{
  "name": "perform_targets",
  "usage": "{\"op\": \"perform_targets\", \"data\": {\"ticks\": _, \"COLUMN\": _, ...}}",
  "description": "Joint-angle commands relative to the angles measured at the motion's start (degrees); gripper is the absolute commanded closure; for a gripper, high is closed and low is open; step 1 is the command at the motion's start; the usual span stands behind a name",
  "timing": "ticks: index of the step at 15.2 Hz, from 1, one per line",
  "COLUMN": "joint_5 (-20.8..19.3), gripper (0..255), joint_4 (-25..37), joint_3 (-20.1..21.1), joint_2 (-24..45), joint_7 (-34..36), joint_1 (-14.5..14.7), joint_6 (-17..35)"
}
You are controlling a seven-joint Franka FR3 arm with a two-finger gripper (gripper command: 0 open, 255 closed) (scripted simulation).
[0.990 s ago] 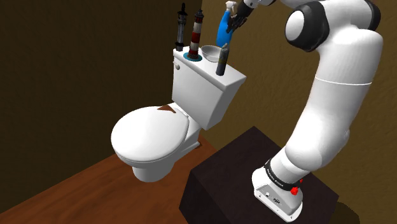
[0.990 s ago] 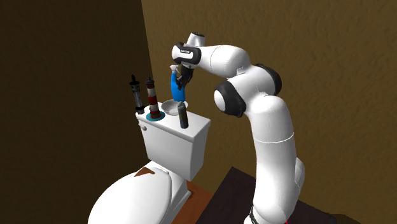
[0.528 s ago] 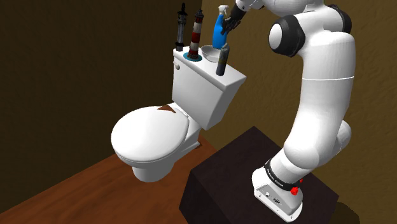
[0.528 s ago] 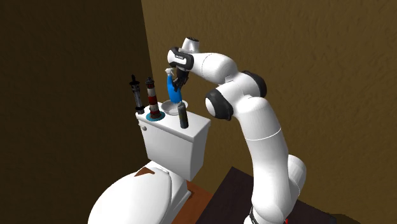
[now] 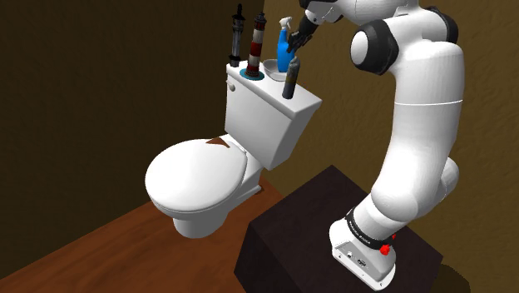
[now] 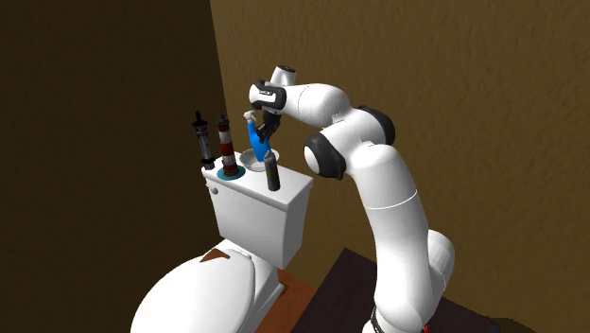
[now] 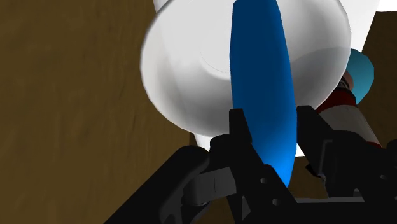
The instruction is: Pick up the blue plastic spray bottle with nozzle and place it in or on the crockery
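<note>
Clamps blue spray bottle [image 5: 285,52] in end effector [image 5: 297,35] over shallow white bowl [image 5: 271,67] on toilet tank [image 5: 273,110]; risks tall bottle tipping out upon release.

One toilet [image 5: 200,179]. On its tank [image 5: 270,116]: one bowl [image 5: 272,68], one teal disc [image 5: 249,76], one blue bottle [image 5: 285,52], one striped bottle [image 5: 257,46], one dark bottle [image 5: 289,81], one black pump [image 5: 237,35] (four upright containers altogether). One arm [image 5: 424,125], one stand [image 5: 291,241].
</note>
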Motion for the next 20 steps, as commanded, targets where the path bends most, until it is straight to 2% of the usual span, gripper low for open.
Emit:
{"op": "perform_targets", "data": {"ticks": 1, "joint_5": 0.01, "gripper": 255, "joint_4": -0.22, "joint_3": 0.00, "joint_2": -0.09, "joint_7": -0.05, "joint_1": 0.05, "joint_6": 0.17}}
{"op": "perform_targets", "data": {"ticks": 6, "joint_5": 0.01, "gripper": 255, "joint_4": -0.22, "joint_3": 0.00, "joint_2": -0.09, "joint_7": -0.05, "joint_1": 0.05, "joint_6": 0.17}}
{"op": "perform_targets", "data": {"ticks": 7, "joint_5": 0.01, "gripper": 0, "joint_4": -0.22, "joint_3": 0.00, "joint_2": -0.09, "joint_7": -0.05, "joint_1": 0.05, "joint_6": 0.17}}
{"op": "perform_targets", "data": {"ticks": 12, "joint_5": 0.01, "gripper": 0, "joint_4": -0.23, "joint_3": 0.00, "joint_2": -0.09, "joint_7": -0.05, "joint_1": 0.05, "joint_6": 0.18}}
{"op": "perform_targets", "data": {"ticks": 16, "joint_5": -1.67, "gripper": 0, "joint_4": 0.57, "joint_3": -1.09, "joint_2": -3.92, "joint_7": 0.77, "joint_1": 0.19, "joint_6": -4.24}}
{"op": "perform_targets", "data": {"ticks": 20, "joint_5": -1.66, "gripper": 0, "joint_4": 0.57, "joint_3": -1.10, "joint_2": -3.92, "joint_7": 0.77, "joint_1": 0.20, "joint_6": -4.24}}
